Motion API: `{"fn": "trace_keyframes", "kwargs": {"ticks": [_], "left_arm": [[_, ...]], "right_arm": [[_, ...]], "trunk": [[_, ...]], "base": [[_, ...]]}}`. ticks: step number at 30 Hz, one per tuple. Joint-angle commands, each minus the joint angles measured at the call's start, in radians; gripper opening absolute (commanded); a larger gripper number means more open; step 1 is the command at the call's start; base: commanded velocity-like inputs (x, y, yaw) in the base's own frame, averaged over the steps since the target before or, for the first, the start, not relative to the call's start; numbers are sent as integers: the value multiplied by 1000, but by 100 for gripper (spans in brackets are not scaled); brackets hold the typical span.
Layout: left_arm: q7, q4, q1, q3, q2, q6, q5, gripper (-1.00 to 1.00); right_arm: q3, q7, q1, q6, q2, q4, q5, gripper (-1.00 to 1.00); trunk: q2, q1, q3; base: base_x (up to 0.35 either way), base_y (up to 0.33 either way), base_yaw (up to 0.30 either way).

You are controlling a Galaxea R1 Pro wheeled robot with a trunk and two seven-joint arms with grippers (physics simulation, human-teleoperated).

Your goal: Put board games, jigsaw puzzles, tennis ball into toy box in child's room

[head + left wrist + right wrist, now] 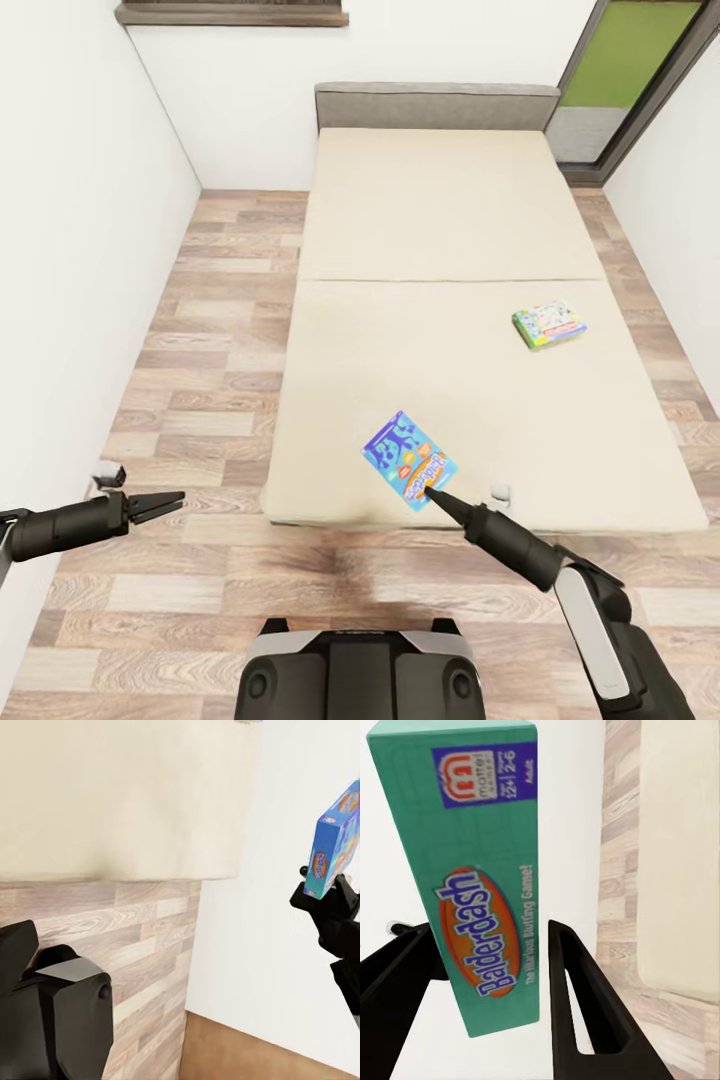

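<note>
Right gripper: I've got it at the near edge of the bed, fingers clamped on either side of the blue game, so it's closed on the box.
Blue game: over the near part of the mattress, a bit right of centre. In my right wrist view the edge facing the camera is teal and reads "Balderdash". In the left wrist view the box stands up on edge above the black fingers.
Left gripper: hanging over the floor at the near left, well apart from the bed, pointing right. Fingers slightly parted, nothing in them.
Green game: lying flat on the right side of the mattress, farther off than the blue one and well apart from it.
Bed: beige mattress, running away from me to a grey headboard against the far wall.
Floor: wood planks, showing left of the bed and along the near side.
Window: far right corner, grey frame, green behind it.
Base: my robot's dark body at the near edge, centre.
</note>
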Motion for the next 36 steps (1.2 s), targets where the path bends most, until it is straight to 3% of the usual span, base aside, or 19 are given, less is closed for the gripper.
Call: {"fn": "trace_keyframes", "kwargs": {"ticks": [1,6,12,36], "left_arm": [[-3,0,0,-1,0,11,0,100],[-3,1,0,-33,-2,11,0,100],[-3,2,0,-45,-1,11,0,100],[0,3,0,-42,5,11,-1,100]], "right_arm": [[-1,9,3,6,0,-5,-4,-100],[-7,32,8,6,-4,-15,-4,-100],[-9,35,8,0,-14,-14,-4,-100],[-8,35,8,-38,-14,-19,-4,-100]], "trunk": [[-1,1,1],[-1,1,9],[-1,1,19],[-1,1,59]], "base": [[0,0,0],[0,0,0],[0,0,0],[0,0,0]]}}
